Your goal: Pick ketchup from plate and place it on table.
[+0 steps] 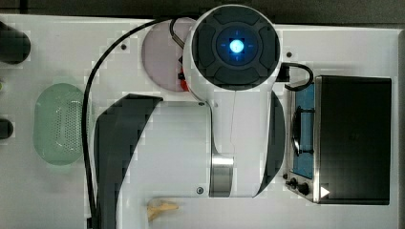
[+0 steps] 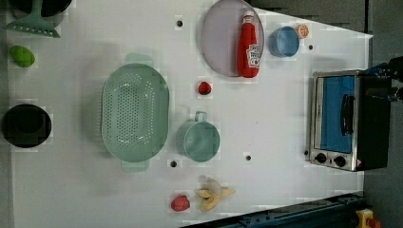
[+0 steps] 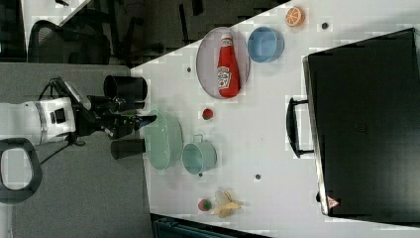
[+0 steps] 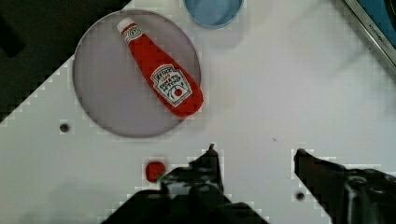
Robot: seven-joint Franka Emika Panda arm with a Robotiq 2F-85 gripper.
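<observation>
green colander (image 2: 135, 112), mug (image 2: 201, 140), probably toaster oven (image 2: 343, 119).

ketchup (image 2: 249, 45) on plate (image 2: 219, 40) | bowl (image 2: 283, 42) beside plate (left view's right); strawberry (image 2: 204, 88) near

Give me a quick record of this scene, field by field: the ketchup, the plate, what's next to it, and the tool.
ketchup: red bottle lying flat on the plate, white cap at the rim, base over the opposite edge
plate: pale lilac, round, near the table's far edge in the left view
beside plate: blue bowl, orange slice, strawberry
tool: open, empty, above the table, clear of the bottle
task state: ketchup not yet picked
</observation>
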